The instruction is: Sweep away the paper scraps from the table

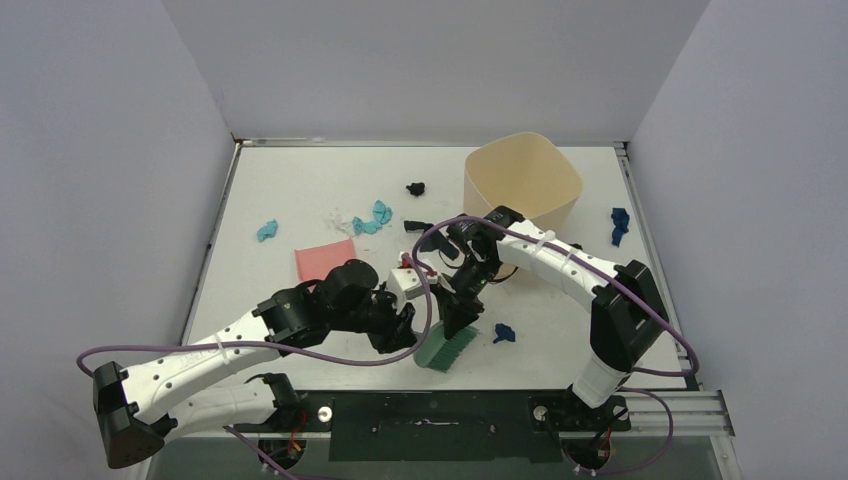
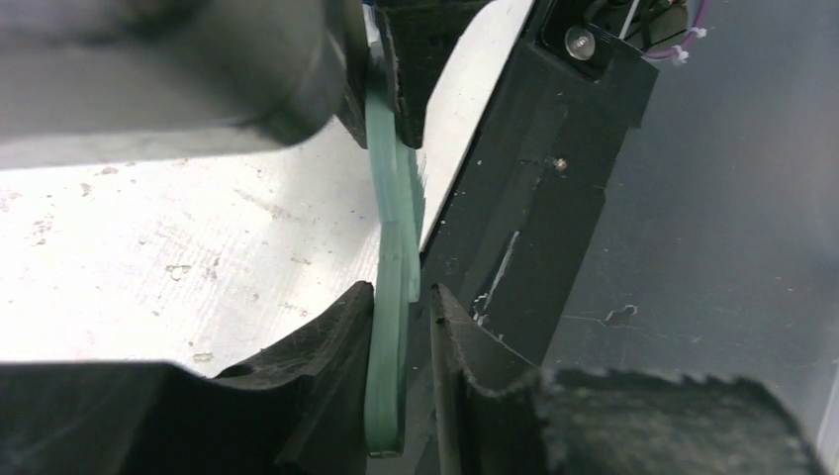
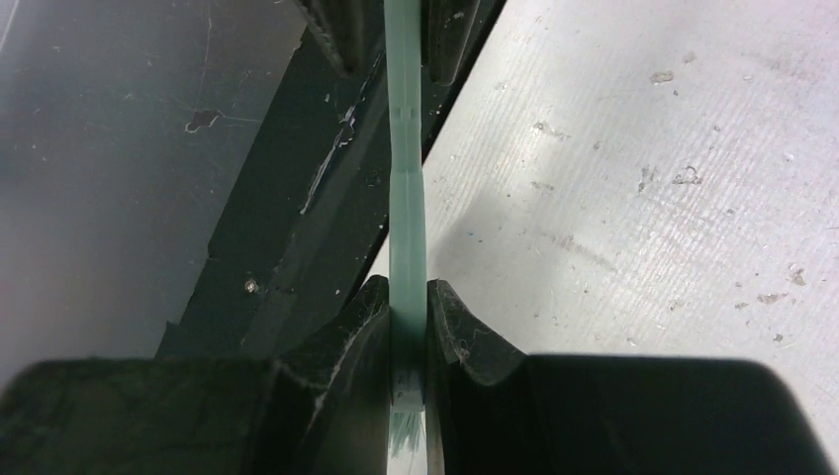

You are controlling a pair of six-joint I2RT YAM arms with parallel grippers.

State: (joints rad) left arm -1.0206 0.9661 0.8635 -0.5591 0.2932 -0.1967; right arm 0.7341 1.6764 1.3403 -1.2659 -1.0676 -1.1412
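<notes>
The green hand brush (image 1: 447, 345) is held in the air above the front of the table (image 1: 290, 190). My right gripper (image 1: 462, 305) is shut on its bristled head, both pads pressed against it (image 3: 407, 307). My left gripper (image 1: 408, 335) straddles the handle (image 2: 394, 257); one finger touches it and the other stands apart with a gap, so it is open (image 2: 404, 307). Paper scraps lie scattered: teal (image 1: 267, 231), teal with a white bit (image 1: 377, 218), black (image 1: 416, 188), dark blue by the brush (image 1: 503, 334) and dark blue at the far right (image 1: 620, 225).
A pink square (image 1: 325, 260) lies flat left of centre, just behind the left arm. A beige bin (image 1: 522, 180) stands at the back right, behind the right arm. Metal rails run along the table's left and right edges.
</notes>
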